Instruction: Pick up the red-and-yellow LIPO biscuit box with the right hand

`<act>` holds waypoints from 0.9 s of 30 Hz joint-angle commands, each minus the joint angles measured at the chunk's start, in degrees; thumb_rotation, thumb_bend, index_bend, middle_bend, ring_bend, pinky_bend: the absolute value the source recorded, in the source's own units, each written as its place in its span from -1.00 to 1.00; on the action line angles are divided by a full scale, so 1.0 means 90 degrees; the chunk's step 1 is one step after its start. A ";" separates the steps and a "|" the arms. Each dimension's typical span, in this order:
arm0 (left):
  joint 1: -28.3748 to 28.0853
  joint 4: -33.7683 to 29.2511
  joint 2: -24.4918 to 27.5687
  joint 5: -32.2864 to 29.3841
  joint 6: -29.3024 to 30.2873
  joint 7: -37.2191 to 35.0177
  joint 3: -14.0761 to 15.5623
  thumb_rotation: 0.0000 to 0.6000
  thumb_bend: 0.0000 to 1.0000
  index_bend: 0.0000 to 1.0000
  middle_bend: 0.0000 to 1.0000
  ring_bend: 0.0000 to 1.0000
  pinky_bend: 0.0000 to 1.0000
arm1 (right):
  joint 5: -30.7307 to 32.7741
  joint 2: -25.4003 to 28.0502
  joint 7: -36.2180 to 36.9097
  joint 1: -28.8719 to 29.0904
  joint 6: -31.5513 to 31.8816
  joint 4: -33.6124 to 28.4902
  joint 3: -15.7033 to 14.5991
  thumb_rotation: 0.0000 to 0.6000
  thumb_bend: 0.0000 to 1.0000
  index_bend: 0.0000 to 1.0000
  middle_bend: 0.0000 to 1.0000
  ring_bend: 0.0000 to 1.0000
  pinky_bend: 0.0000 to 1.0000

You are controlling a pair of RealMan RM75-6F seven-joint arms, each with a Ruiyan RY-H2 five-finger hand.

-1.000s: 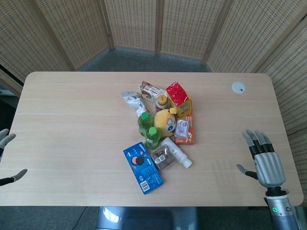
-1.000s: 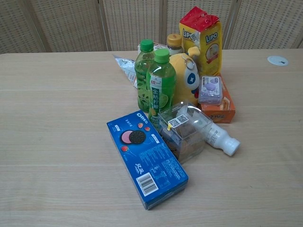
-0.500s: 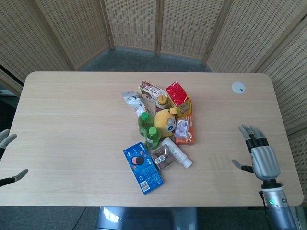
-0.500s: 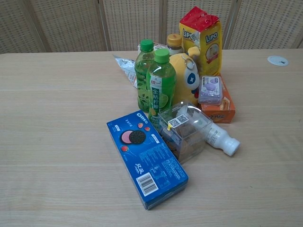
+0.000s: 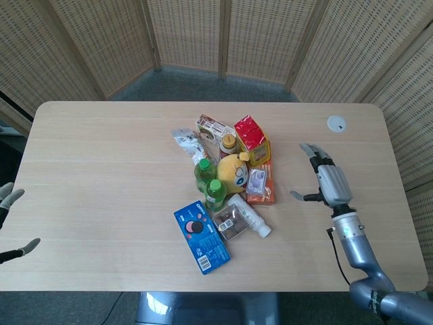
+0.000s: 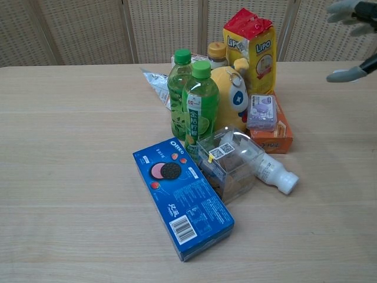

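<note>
The red-and-yellow LIPO biscuit box (image 5: 252, 140) (image 6: 251, 48) stands upright at the back right of the pile of goods in the middle of the table. My right hand (image 5: 325, 181) hovers open to the right of the pile, fingers spread, well apart from the box. In the chest view only its fingertips (image 6: 353, 9) show at the top right corner. At the left frame edge, off the table's side, my left hand (image 5: 8, 227) is open and holds nothing.
Around the box lie two green bottles (image 6: 193, 100), a yellow plush toy (image 6: 230, 97), an orange box (image 6: 275, 134) with a small purple pack on it, a clear plastic box (image 6: 228, 162), a white bottle (image 6: 275, 174) and a blue Oreo box (image 6: 182, 196). A white disc (image 5: 336, 122) sits far right.
My right hand has risen from the table's front right and moved left and forward toward the pile, now entering the chest view. The left hand and the goods have not moved.
</note>
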 commanded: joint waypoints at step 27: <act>-0.0069 0.0107 -0.0133 -0.0253 -0.0101 0.0166 -0.0096 1.00 -1.00 -0.73 -1.00 -1.00 -1.00 | 0.2606 -0.1952 -0.0310 0.2017 -0.1409 0.2194 0.1390 1.00 -1.00 -1.00 -1.00 -1.00 -1.00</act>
